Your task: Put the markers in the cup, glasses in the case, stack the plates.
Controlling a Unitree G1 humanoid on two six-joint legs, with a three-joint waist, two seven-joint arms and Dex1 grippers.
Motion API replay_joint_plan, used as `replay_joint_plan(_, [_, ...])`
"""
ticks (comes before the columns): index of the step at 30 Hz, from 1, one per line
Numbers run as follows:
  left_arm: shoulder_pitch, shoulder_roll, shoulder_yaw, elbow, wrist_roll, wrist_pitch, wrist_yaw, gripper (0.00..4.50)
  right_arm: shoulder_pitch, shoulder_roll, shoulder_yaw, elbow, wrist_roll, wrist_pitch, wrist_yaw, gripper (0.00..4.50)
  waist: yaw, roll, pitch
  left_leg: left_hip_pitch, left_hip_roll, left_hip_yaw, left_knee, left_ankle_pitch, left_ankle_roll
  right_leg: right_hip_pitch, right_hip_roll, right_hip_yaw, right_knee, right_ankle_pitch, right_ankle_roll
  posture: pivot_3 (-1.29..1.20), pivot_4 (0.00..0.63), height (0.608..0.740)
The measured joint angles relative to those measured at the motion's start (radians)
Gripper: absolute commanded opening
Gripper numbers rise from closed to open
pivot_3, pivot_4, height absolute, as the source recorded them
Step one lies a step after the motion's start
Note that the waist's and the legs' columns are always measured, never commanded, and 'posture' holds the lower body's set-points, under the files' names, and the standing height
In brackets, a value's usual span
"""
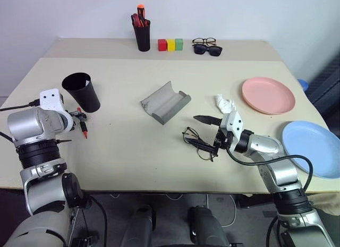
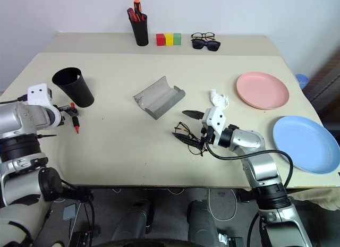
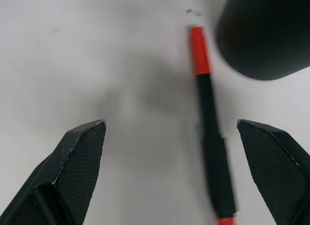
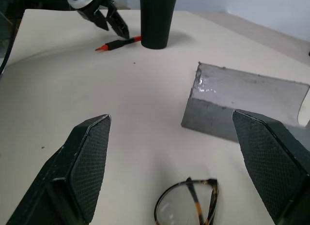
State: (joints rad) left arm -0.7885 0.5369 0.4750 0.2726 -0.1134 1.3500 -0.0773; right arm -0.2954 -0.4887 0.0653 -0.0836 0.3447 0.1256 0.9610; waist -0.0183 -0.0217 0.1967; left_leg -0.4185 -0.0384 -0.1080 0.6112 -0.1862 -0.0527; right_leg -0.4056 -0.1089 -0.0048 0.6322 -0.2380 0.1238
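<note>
Beige table [image 1: 133, 146] against a white wall, with, at the far left, the left gripper [image 4: 107, 18] hanging jaws spread wide over a red and black marker [image 1: 83, 128] lying flat just beside the upright black cup [image 1: 82, 91], no contact seen. Toward the middle, grey case [image 1: 165, 102] lying open, and nearer the front edge the glasses [image 1: 197, 143] resting on the table just below the right gripper [image 1: 208, 131], jaws also spread wide, nothing pinched. Further right, crumpled white cloth [image 1: 225, 104], then pink plate [image 1: 268, 95] and blue plate [image 1: 312, 148] lying apart, not stacked.
</note>
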Motion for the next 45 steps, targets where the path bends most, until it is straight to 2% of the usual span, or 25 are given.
replay_joint_plan(9, [-0.004, -0.023, 0.002, 0.052, 0.005, -0.051, 0.063, 4.45, -0.002, -0.002, -0.001, 0.0, 0.0, -0.001, -0.006, 4.08, 0.003, 0.0, 0.0, 0.0, 0.0, 0.0, 0.0, 0.0, 0.0, 0.0, 0.0, 0.0, 0.0, 0.0, 0.0, 0.0, 0.15, 0.74])
replay_joint_plan(12, [-0.003, -0.042, 0.006, 0.075, 0.007, -0.092, 0.09, 3.64, -0.003, -0.002, -0.002, 0.0, 0.0, -0.003, -0.005, 4.08, 0.004, 0.0, 0.0, 0.0, 0.0, 0.0, 0.0, 0.0, 0.0, 0.0, 0.0, 0.0, 0.0, 0.0, 0.0, 0.0, 0.15, 0.74])
replay_joint_plan(19, [-0.025, -0.063, 0.013, 0.141, 0.001, -0.167, 0.146, 0.12, -0.003, -0.003, -0.003, 0.001, 0.0, -0.012, -0.004, 4.08, -0.003, 0.001, -0.001, 0.003, 0.0, 0.0, -0.001, 0.0, 0.0, 0.002, 0.0, 0.0, 0.0, 0.0, 0.0, 0.0, 0.15, 0.74])
replay_joint_plan(23, [-0.02, -0.063, 0.018, 0.132, -0.008, -0.158, 0.146, 0.05, -0.003, -0.002, -0.003, 0.002, -0.001, -0.015, -0.005, 4.08, -0.002, 0.001, -0.001, 0.003, 0.0, 0.001, 0.0, 0.0, 0.0, 0.003, 0.0, 0.0, 0.0, 0.0, 0.0, 0.0, 0.15, 0.74])
replay_joint_plan(26, [0.019, -0.063, 0.025, 0.052, -0.033, -0.109, 0.121, 0.05, -0.003, -0.002, -0.003, 0.002, -0.001, -0.015, -0.01, 4.08, -0.003, 0.001, -0.001, 0.003, 0.0, 0.001, -0.001, 0.0, 0.0, 0.003, 0.0, 0.0, 0.0, 0.0, 0.0, 0.0, 0.15, 0.74])
replay_joint_plan(29, [0.111, -0.063, 0.033, -0.107, -0.096, -0.049, 0.05, 0.05, -0.007, -0.002, -0.002, 0.002, -0.001, -0.013, -0.012, 4.08, -0.003, 0.001, -0.001, 0.003, 0.0, 0.001, -0.001, 0.0, 0.0, 0.002, 0.0, 0.0, 0.0, 0.0, 0.0, 0.0, 0.15, 0.74])
replay_joint_plan(31, [0.238, -0.043, 0.011, -0.303, -0.168, -0.001, -0.047, 0.05, -0.014, -0.002, -0.003, 0.008, -0.001, -0.013, -0.012, 4.08, -0.004, 0.001, 0.0, 0.002, 0.0, 0.001, -0.001, 0.0, 0.0, 0.002, -0.001, 0.001, -0.001, 0.0, -0.001, 0.0, 0.15, 0.74])
replay_joint_plan(33, [0.338, 0.021, -0.016, -0.448, -0.248, 0.045, -0.148, 0.05, -0.019, -0.003, -0.005, 0.012, -0.001, -0.014, -0.012, 4.08, -0.003, 0.0, 0.0, 0.001, 0.001, 0.001, -0.001, 0.0, 0.0, 0.001, -0.001, 0.001, 0.0, 0.0, -0.002, 0.0, 0.15, 0.74])
replay_joint_plan(36, [0.509, 0.184, -0.066, -0.667, -0.356, 0.033, -0.334, 0.05, -0.031, -0.001, -0.006, 0.026, -0.001, -0.021, -0.011, 4.08, -0.002, 0.001, 0.0, 0.001, 0.001, 0.001, -0.001, -0.001, -0.001, 0.0, -0.001, 0.001, -0.001, -0.002, -0.006, 0.0, 0.15, 0.74])
replay_joint_plan(38, [0.547, 0.229, -0.106, -0.741, -0.376, -0.058, -0.414, 0.05, -0.031, 0.0, -0.007, 0.033, -0.001, -0.023, -0.012, 4.08, 0.01, 0.002, 0.0, 0.001, 0.001, 0.001, -0.001, -0.002, -0.003, 0.001, -0.003, 0.0, -0.002, -0.003, -0.008, 0.0, 0.15, 0.74])
replay_joint_plan(41, [0.455, 0.175, -0.198, -0.741, -0.332, -0.308, -0.43, 0.05, -0.036, 0.009, -0.004, 0.033, 0.0, -0.024, -0.015, 4.08, 0.031, 0.002, 0.0, -0.002, 0.0, 0.002, 0.0, -0.002, -0.003, 0.001, -0.004, 0.0, -0.006, -0.003, -0.009, 0.0, 0.15, 0.74])
replay_joint_plan(45, [0.243, -0.08, -0.234, -0.581, -0.209, -0.768, -0.269, 0.05, -0.056, 0.034, 0.003, 0.031, 0.0, -0.023, -0.032, 4.08, 0.032, 0.001, -0.001, -0.006, -0.001, 0.002, 0.0, 0.0, 0.0, 0.002, -0.004, 0.0, -0.013, 0.001, -0.007, 0.0, 0.15, 0.74])
